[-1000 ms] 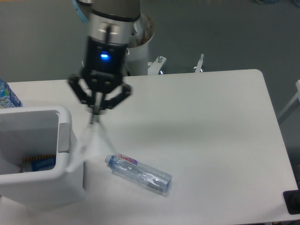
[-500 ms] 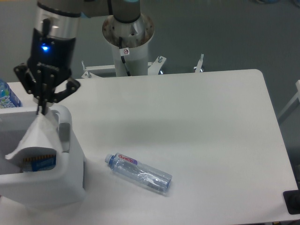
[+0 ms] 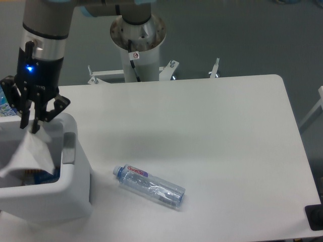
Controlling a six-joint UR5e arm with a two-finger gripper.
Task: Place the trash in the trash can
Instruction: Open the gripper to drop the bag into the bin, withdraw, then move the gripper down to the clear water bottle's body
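Note:
My gripper [image 3: 29, 127] hangs over the trash can [image 3: 55, 201], a white bin at the table's front left. Its two fingers stand a little apart. The white paper wad [image 3: 28, 154] sits just below the fingertips, inside the bin's opening, with its top touching the right fingertip [image 3: 35, 128]. The crushed clear bottle [image 3: 149, 185] with blue cap and red-white label lies on its side on the table, right of the bin and well away from the gripper.
A blue-labelled bottle [image 3: 4, 103] stands at the far left behind the bin, partly hidden by the gripper. Something blue and orange [image 3: 44, 175] lies inside the bin. The robot's base [image 3: 137, 38] stands behind the table's far edge.
The gripper carried the paper wad left from the table's middle to over the bin and lowered it. Its fingers, pinched together before, now stand apart.

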